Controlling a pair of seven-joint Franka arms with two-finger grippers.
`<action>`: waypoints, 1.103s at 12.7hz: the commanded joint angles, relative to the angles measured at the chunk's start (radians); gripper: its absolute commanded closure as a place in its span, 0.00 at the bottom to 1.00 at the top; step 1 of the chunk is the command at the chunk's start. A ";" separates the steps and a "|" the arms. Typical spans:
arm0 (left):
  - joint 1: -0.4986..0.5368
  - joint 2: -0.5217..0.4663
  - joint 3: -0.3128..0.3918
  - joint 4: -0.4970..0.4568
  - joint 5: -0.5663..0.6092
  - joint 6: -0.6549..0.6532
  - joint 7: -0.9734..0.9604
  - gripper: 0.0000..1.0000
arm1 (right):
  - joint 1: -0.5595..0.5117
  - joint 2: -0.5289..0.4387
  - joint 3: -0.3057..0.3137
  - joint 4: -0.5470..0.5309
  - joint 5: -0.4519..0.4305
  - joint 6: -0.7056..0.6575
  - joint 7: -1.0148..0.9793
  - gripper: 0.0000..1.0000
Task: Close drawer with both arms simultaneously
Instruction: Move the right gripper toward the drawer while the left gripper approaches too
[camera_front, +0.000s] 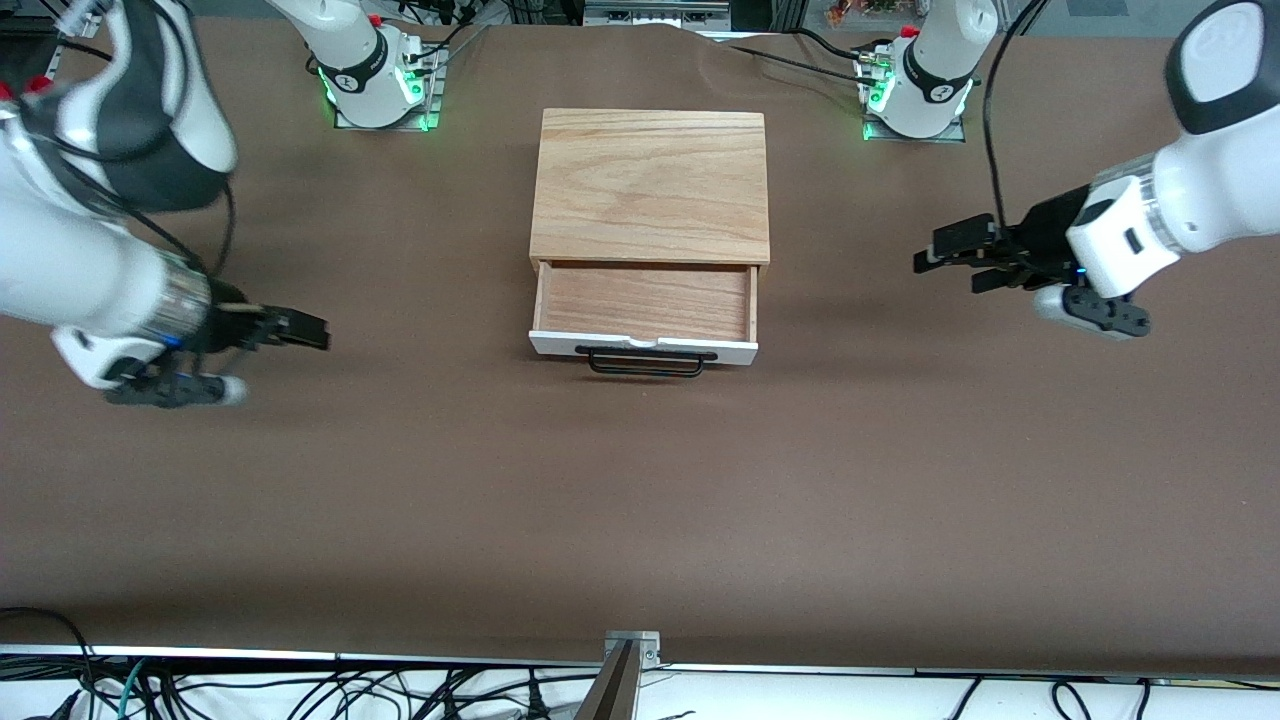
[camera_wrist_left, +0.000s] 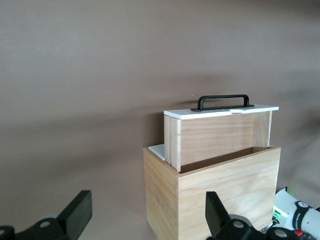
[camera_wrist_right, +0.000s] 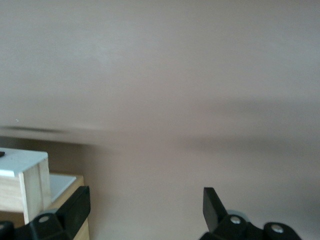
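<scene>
Front view: I see the drawer pulled out of its box mid-table; the left claw and right claw hang well away from the drawer, one on each side. Left wrist view: fingers spread wide. Right wrist view: fingers wide too.

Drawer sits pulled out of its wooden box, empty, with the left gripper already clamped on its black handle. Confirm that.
Not quite. The drawer is pulled out and empty, but the front view shows the left gripper open, well off the handle, over the table's left-arm end.
</scene>
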 joint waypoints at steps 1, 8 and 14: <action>-0.024 0.056 -0.030 -0.007 -0.016 0.075 0.007 0.00 | 0.060 0.052 -0.004 0.010 0.014 0.091 0.001 0.00; -0.123 0.237 -0.062 -0.007 -0.024 0.220 0.007 0.00 | 0.198 0.224 0.003 0.079 0.014 0.376 0.072 0.00; -0.193 0.347 -0.062 -0.008 -0.190 0.380 0.011 0.00 | 0.300 0.314 0.003 0.107 0.016 0.448 0.162 0.00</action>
